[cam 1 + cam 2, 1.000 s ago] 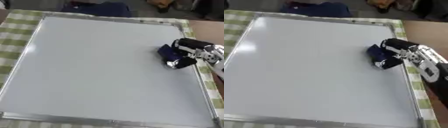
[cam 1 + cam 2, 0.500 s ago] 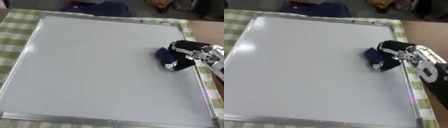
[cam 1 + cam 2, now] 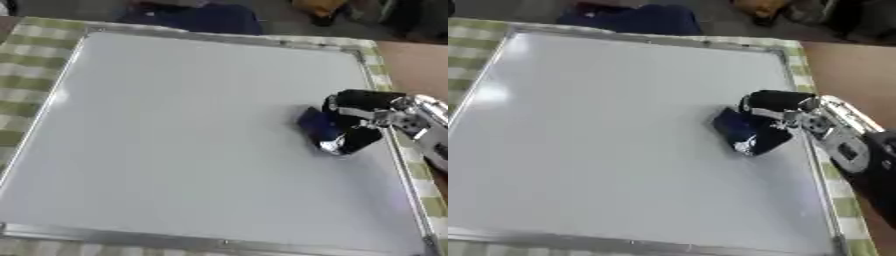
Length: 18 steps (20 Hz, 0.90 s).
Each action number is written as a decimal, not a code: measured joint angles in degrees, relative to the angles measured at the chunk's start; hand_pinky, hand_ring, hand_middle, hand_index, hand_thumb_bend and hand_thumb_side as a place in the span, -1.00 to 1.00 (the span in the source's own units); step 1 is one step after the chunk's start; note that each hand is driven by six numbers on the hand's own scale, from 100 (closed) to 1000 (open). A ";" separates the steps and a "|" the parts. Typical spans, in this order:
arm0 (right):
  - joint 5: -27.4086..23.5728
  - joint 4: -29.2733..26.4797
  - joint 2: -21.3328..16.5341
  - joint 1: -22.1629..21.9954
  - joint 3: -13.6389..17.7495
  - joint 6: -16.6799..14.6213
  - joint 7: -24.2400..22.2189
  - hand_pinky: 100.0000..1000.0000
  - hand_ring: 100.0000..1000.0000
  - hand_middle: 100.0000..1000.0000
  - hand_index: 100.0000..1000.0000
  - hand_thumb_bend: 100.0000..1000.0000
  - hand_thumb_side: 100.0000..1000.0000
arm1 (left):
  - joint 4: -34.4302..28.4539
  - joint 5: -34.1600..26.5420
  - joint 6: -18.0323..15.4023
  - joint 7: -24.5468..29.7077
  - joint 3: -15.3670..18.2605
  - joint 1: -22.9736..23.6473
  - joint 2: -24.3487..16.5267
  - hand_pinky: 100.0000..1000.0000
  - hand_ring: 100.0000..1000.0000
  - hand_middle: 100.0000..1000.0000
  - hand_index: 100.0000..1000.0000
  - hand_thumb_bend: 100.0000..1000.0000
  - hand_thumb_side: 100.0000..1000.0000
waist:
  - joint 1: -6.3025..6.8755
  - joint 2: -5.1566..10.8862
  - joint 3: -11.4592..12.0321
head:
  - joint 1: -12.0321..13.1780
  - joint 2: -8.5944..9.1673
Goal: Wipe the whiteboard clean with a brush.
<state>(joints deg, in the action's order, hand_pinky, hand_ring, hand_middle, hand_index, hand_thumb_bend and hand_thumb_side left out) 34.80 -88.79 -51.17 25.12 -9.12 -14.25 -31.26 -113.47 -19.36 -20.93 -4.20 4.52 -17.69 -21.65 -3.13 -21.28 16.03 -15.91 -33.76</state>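
One whiteboard [image 3: 175, 140] fills most of the scene. It has a thin metal frame and lies flat on one cloth [image 3: 35, 55] with green and white checks, which shows along the left, far and right edges. The white surface looks blank; no marks can be made out on it.

One robot arm [image 3: 859, 155] comes in from the right side. It is black with silver parts, and it reaches over the right edge of the frame. At its end there is one hand, the right hand [image 3: 363, 117]. Its fingers are curled around one dark blue brush [image 3: 741, 131], which rests on the board in the right half, near the right frame and about midway between the far and near edges. The left hand shows in neither view.

Beyond the far edge of the board lies one dark blue object [image 3: 197, 17]; its shape is not clear.

The right eye view shows more of the forearm, down to the black part at the right edge. The left eye view shows only the wrist and the hand.
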 measured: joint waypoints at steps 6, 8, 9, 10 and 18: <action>-1.04 -2.79 0.00 -0.41 -0.66 0.63 -1.39 -0.76 -0.54 -0.89 -0.60 -1.00 0.09 | 0.00 -0.17 0.03 -0.03 0.00 -0.03 0.00 -0.02 0.19 0.09 -0.03 -0.98 0.98 | 0.20 0.03 -0.02 | 0.01 -0.07; -1.09 -3.15 -0.01 -0.39 -0.74 0.85 -1.60 -0.76 -0.54 -0.89 -0.60 -1.00 0.10 | 0.00 -0.23 0.02 -0.04 0.00 -0.03 0.00 -0.02 0.19 0.09 -0.03 -0.98 0.99 | 0.21 0.04 0.00 | 0.01 -0.08; -1.09 -3.15 -0.01 -0.38 -0.75 0.97 -1.67 -0.76 -0.54 -0.89 -0.59 -1.00 0.10 | 0.00 -0.23 0.02 -0.04 0.00 -0.03 0.00 -0.02 0.19 0.09 -0.03 -0.99 0.99 | 0.22 0.04 0.02 | 0.01 -0.08; -1.06 -3.14 -0.01 -0.35 -0.75 1.10 -1.62 -0.76 -0.54 -0.88 -0.59 -1.00 0.09 | 0.00 -0.23 0.02 -0.04 0.00 -0.03 0.00 -0.02 0.19 0.09 -0.03 -0.99 0.99 | 0.23 0.04 0.03 | 0.01 -0.09; 1.57 0.32 -0.01 0.21 0.48 2.33 0.79 -0.77 -0.53 -0.88 -0.59 -1.00 0.08 | 0.00 -0.23 0.00 -0.06 0.00 -0.03 0.00 -0.02 0.18 0.09 -0.03 -1.00 1.00 | 0.26 -0.12 0.28 | 0.10 -0.10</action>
<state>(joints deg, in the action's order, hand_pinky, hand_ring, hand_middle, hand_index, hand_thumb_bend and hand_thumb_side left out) 36.37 -88.47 -51.18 25.33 -8.65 -11.92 -30.48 -113.47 -19.59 -20.94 -4.26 4.52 -17.72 -21.65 -2.87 -21.40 16.31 -15.81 -33.86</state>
